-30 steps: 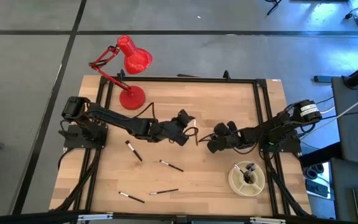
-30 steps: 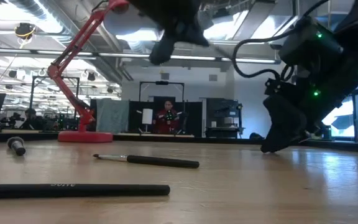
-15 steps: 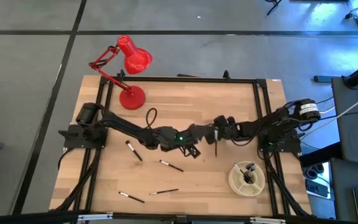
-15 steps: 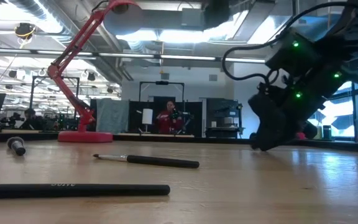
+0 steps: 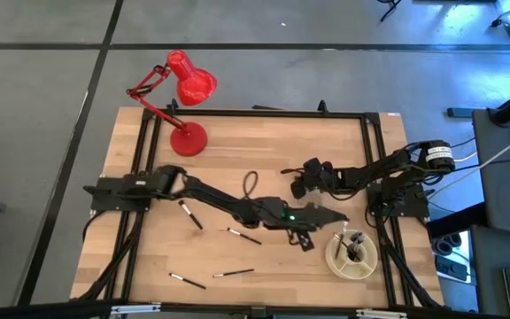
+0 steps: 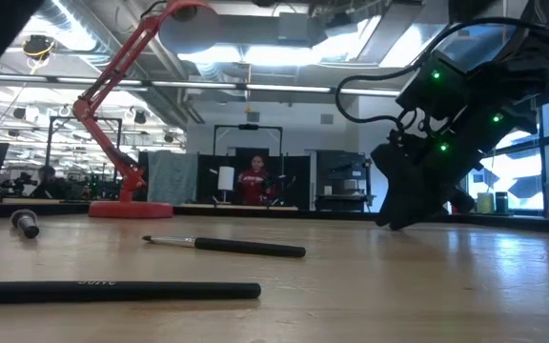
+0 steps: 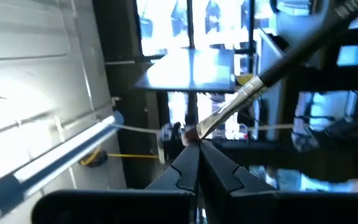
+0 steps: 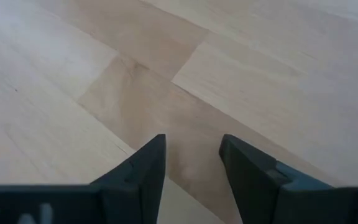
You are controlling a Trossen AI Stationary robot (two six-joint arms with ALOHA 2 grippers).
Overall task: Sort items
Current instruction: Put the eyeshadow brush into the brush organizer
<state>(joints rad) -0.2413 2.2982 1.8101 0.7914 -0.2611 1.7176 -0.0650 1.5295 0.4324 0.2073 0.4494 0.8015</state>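
Observation:
My left arm reaches across the table, and its gripper (image 5: 336,217) is just beside the round cream divided dish (image 5: 336,257), shut on a makeup brush (image 7: 253,87) with a black handle and silver ferrule. The dish holds a few brushes (image 5: 354,245). Several more brushes lie flat on the wood (image 5: 190,214) (image 5: 243,236) (image 5: 187,281) (image 5: 234,273); two show close up in the low view (image 6: 227,247) (image 6: 112,291). My right gripper (image 5: 296,187) (image 8: 192,155) is open, low over bare wood at the table's middle, touching nothing. My left gripper pinches the brush between its two fingertips (image 7: 185,165) at the brownish bristle end (image 7: 199,132), just below the silver ferrule. The handle (image 7: 316,31) sticks out beyond the fingers, lifted clear of the table. The wrist is tipped, so its view looks into the room.
A red desk lamp (image 5: 184,106) stands at the far left corner. A black frame (image 5: 372,159) runs along the table's edges. Bare wood lies between my right gripper and the far edge. A person (image 6: 255,179) is seen far off in the room behind.
My left arm has stretched from the table's middle toward the right and near edges, ending beside the dish with the brush in its fingers, and its wrist has turned. My right gripper has drawn back a little toward the far edge.

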